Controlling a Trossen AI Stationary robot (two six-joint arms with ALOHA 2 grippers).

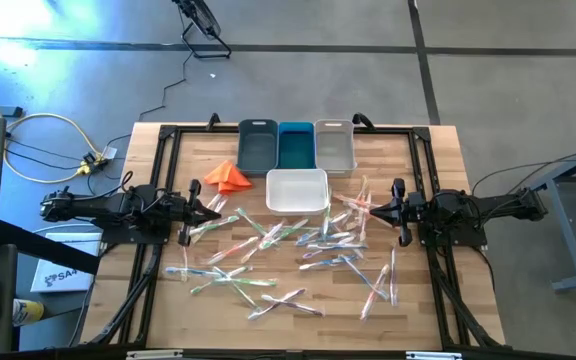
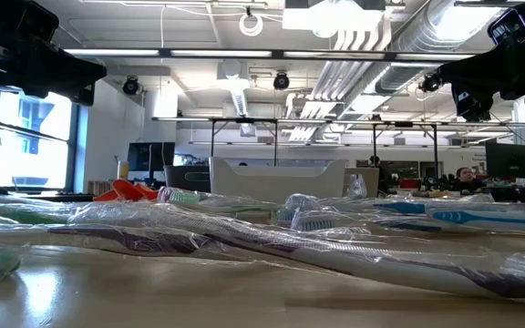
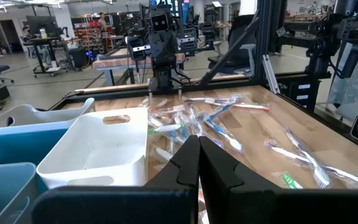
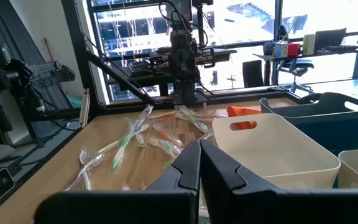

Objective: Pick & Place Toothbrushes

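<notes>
Several toothbrushes (image 1: 288, 250) in clear wrappers lie scattered flat on the wooden table (image 1: 438, 160), also seen as toothbrushes (image 3: 222, 121) and toothbrushes (image 4: 129, 140) in the wrist views. My left gripper (image 1: 218, 208) hovers shut at the table's left side, above the pile's edge. My right gripper (image 1: 360, 208) hovers shut at the right side. Both point level toward each other and hold nothing. In the wrist views my left gripper (image 3: 199, 163) and my right gripper (image 4: 200, 167) show their fingers together.
A white bin (image 1: 297, 190) stands at the table's middle. Behind it stand a dark blue bin (image 1: 258, 146), a teal bin (image 1: 295, 146) and a grey bin (image 1: 335, 146) in a row. An orange folded cloth (image 1: 228, 176) lies left of the white bin.
</notes>
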